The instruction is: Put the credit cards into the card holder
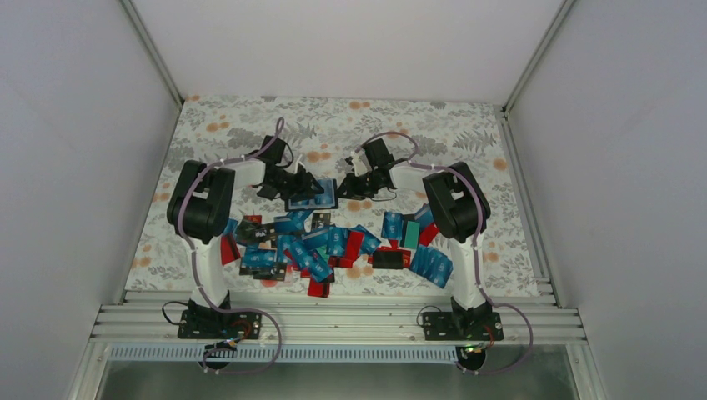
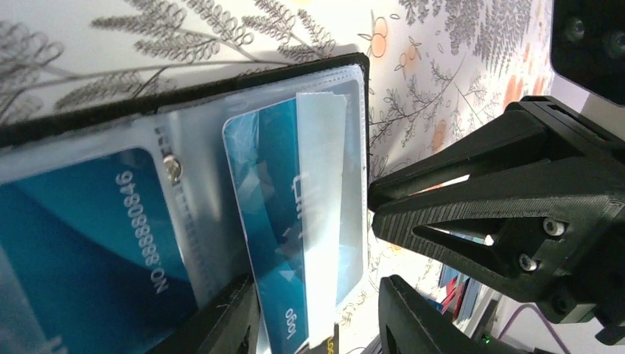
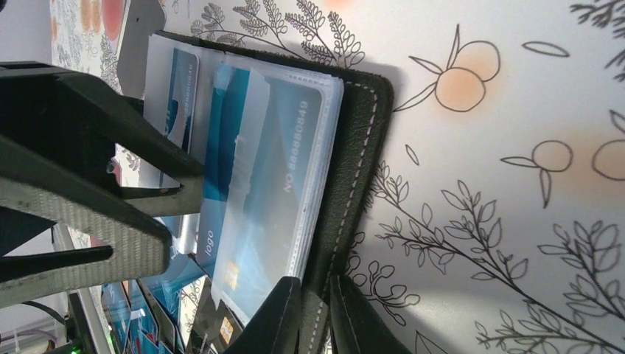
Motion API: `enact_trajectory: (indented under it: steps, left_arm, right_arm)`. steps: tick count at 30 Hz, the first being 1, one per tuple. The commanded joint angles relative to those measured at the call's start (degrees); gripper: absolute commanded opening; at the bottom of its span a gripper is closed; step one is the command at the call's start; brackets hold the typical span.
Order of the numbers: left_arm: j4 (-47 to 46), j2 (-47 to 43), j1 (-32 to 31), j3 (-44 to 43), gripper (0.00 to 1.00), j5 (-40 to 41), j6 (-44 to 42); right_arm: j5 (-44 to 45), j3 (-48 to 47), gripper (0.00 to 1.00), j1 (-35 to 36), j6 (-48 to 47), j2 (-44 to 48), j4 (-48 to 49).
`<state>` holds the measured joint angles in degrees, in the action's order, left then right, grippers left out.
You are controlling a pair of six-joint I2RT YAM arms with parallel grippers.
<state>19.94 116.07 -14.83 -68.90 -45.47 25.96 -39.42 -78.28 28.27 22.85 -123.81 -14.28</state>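
Observation:
The black card holder [image 1: 311,197] lies open on the flowered cloth between my two grippers, its clear sleeves holding blue cards. My right gripper [image 3: 322,318] is slightly open around the holder's stitched black edge [image 3: 354,155]. My left gripper [image 2: 320,328] is open, its fingers [image 2: 221,324] wide apart on either side of a blue "logo" card [image 2: 284,221] that lies partly under a clear sleeve. A second blue card [image 2: 81,236] sits in the neighbouring sleeve. Many loose credit cards [image 1: 325,242], mostly blue with some red, lie in a heap nearer the arm bases.
A teal card [image 1: 410,233] and a black card [image 1: 390,258] lie at the right of the heap. My right gripper [image 2: 516,206] stands close beside the holder in the left wrist view. White walls enclose the cloth [image 1: 467,133] on three sides.

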Motion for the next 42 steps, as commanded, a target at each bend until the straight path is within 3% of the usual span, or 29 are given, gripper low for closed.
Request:
enact_trajectory:
  steps: [1, 8, 11, 15, 23, 33, 42]
  left_arm:
    - [4.5, -4.1, 0.2, 1.5, 0.45, 3.7, -1.4]
    - [7.0, -10.2, 0.2, 2.9, 0.66, 4.7, -2.0]
    - [8.6, -13.3, 0.2, 3.3, 0.70, 5.9, -2.8]
    - [12.3, -18.1, 0.2, 2.9, 0.72, 13.3, -5.3]
    - [19.7, -21.2, -3.1, -0.2, 0.69, 40.8, -10.5]
    - [20.3, -15.4, -9.2, -2.9, 0.63, 54.2, -9.1]
    - [22.1, -9.3, -12.3, -5.3, 0.52, 66.3, -5.9]
  right_arm:
    - [1.8, -0.7, 0.13, 0.8, -0.8, -0.1, -1.6]
    - [2.0, -0.6, 0.14, 0.7, -0.8, 0.7, -1.7]
    - [2.2, -0.7, 0.15, 0.7, -1.0, 1.2, -2.0]
    - [2.5, -0.4, 0.17, 0.6, -1.1, 2.8, -2.4]
    - [2.7, 1.3, 0.33, 0.6, 0.1, 6.6, -2.2]
    - [3.7, 4.7, 0.52, 0.6, 0.4, 9.5, -1.6]
    - [3.4, 5.5, 0.53, 0.5, 0.3, 9.3, -1.3]
